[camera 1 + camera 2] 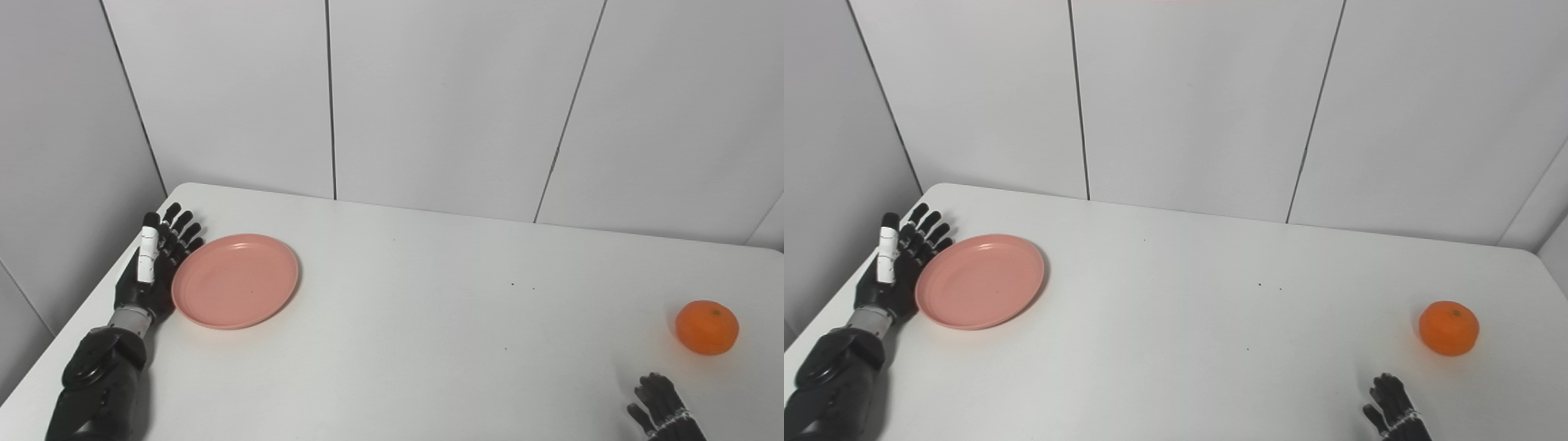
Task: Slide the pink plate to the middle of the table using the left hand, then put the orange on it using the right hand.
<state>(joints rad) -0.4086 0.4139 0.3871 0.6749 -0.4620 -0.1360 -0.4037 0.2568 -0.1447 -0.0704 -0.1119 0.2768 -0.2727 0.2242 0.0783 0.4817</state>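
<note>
nearest the camera, at about 5 o'clock, the right hand (664, 407) showed only its fingertips at the bottom edge, holding nothing, though how far it was spread could not be told, and the orange (707, 327) sat just beyond it at 4 o'clock on the table (429, 318). farther off at 9 o'clock, the left hand (153, 266) lay flat with fingers extended against the outer rim of the empty pink plate (236, 280). by my reading neither step was finished: the plate sat far from the middle and the orange was untouched.
</note>
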